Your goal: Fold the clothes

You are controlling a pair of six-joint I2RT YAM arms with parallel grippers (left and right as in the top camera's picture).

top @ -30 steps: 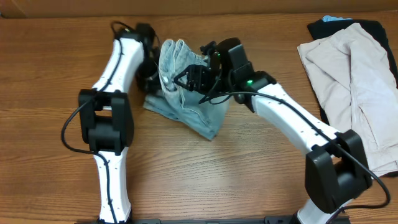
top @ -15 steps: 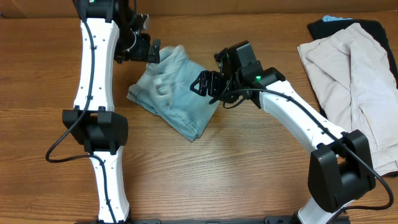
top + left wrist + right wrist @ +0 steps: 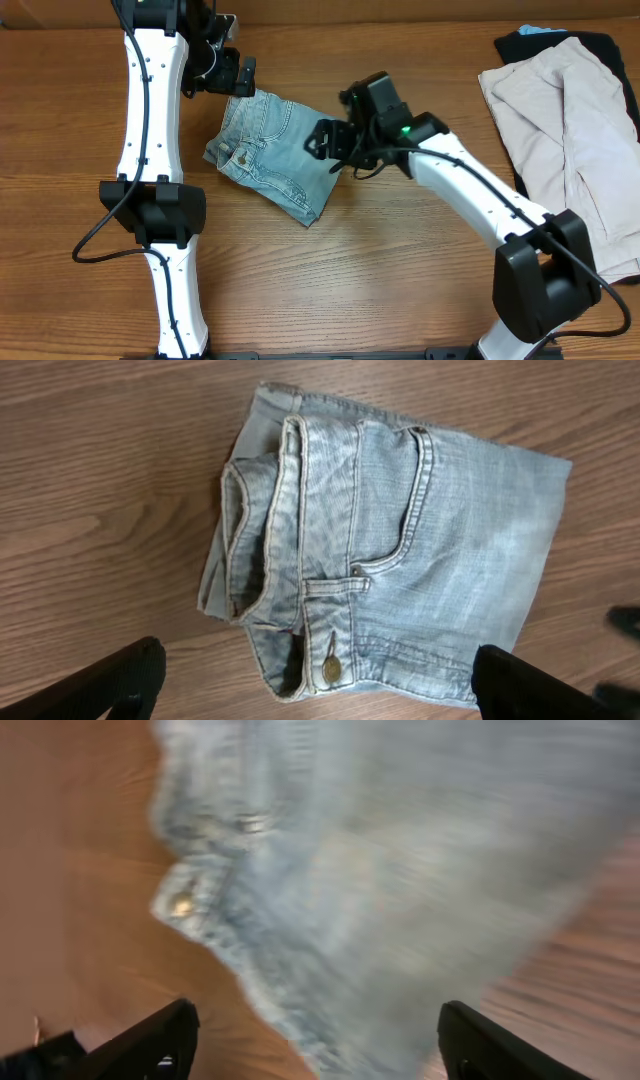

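Left gripper: the left gripper (image 3: 228, 76) (image 3: 315, 665) is standing wide open and gripping nothing, its dark fingers (image 3: 125, 680) showing at both lower corners of the wrist view.
Left gripper's place: it is hanging just off the 11 o'clock corner of the shorts (image 3: 268, 155) (image 3: 400, 540). It is not touching the cloth.
Right gripper: the right gripper (image 3: 325, 143) (image 3: 315, 1025) is also standing open, fingers (image 3: 150, 1040) spread apart. Blurred denim is filling its wrist view, and no cloth is showing pinched.
Right gripper's place: it is sitting at the 3 o'clock edge of the shorts, pointing toward 9 o'clock.
Shorts: they are lying folded into a compact bundle on the table (image 3: 380, 290), toward 10 o'clock from its middle, between the two grippers. The waistband is facing 9 o'clock from overhead, with the button (image 3: 240, 152) (image 3: 328, 670) and a front pocket showing on top.
Other clothes: the beige garment (image 3: 570, 130) is lying spread at the table's 3 o'clock edge, well apart from the shorts. It is covering the black garment (image 3: 600, 42), which is peeking out at its 12 o'clock end.
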